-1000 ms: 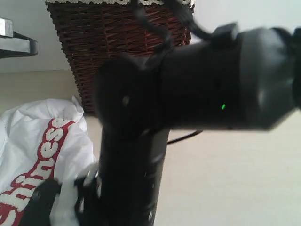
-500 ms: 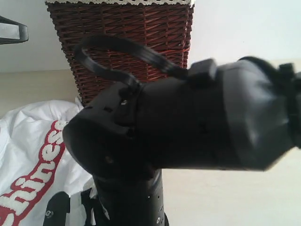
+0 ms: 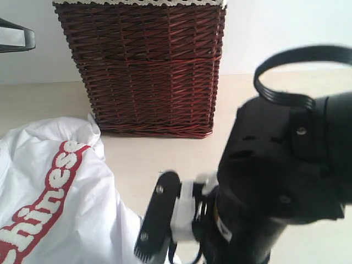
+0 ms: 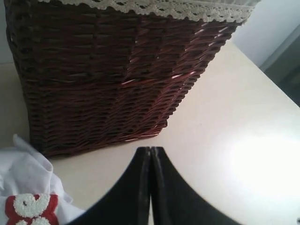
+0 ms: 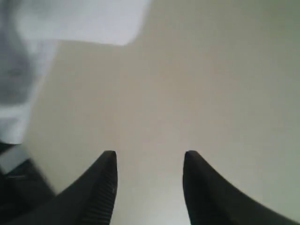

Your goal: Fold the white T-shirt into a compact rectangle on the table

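The white T-shirt (image 3: 82, 209) lies rumpled on the table (image 3: 165, 151), its edge just beside the right gripper (image 5: 149, 157), whose fingers stand spread over bare tabletop; the left gripper (image 4: 151, 151) has its fingers pressed together on nothing, the shirt off to one side of their tips and the wicker basket (image 3: 148, 66) beyond them. The cloth looks light, soft and limp, likely to sag rather than keep shape, so a pinch at a hem or sleeve edge, not the bunched middle, should serve best.

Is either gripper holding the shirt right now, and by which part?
Nothing is held. The right gripper is open over bare table; the left gripper is shut, empty.
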You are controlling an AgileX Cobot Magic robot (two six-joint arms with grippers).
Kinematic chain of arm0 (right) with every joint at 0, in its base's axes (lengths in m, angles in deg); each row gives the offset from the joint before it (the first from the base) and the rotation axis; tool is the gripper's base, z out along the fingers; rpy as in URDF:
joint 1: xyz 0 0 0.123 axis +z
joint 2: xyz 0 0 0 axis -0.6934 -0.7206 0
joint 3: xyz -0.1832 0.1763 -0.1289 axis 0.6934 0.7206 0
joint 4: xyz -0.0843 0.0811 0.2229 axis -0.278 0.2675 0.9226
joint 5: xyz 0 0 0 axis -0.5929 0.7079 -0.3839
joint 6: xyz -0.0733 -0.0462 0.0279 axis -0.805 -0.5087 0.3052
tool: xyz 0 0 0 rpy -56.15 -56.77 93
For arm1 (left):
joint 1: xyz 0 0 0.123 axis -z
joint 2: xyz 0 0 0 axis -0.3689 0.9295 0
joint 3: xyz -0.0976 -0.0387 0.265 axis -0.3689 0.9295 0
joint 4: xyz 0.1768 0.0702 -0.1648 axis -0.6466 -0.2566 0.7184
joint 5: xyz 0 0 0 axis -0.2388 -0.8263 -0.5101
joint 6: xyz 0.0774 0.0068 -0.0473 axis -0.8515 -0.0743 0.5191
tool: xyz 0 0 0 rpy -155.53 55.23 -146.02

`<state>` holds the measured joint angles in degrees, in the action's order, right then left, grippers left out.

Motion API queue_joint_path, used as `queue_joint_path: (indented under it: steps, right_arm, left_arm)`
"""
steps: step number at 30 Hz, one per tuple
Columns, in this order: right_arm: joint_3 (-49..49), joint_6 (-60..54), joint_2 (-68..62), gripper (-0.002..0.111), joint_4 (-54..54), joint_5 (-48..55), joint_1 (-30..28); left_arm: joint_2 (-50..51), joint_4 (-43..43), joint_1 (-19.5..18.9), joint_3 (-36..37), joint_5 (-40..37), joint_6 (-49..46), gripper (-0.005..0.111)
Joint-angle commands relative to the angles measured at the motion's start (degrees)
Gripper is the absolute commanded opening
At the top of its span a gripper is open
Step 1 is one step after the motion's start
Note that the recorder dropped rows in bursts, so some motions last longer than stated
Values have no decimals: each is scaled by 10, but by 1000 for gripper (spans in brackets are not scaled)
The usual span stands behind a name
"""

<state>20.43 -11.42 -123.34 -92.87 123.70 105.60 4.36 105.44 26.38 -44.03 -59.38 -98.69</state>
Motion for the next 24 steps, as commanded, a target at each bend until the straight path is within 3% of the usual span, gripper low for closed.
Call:
queue_joint_path:
  steps: [1,6,12,19,24]
  right_arm:
    - [31,-182,-3,43,244,-51,-1]
    - [39,-191,-56,43,282,-63,-1]
    - [43,-46,-114,47,185,-62,-1]
    - [55,-115,-153,47,279,-57,4]
    - [48,-118,-155,47,278,-81,9]
  left_arm:
    - [-4,11,1,2,-6,1,0]
    - [-4,11,1,2,-16,1,0]
    - [-4,26,1,2,-16,-1,0]
    - [-4,28,1,2,-20,-1,0]
    - [-4,28,1,2,-22,-1,0]
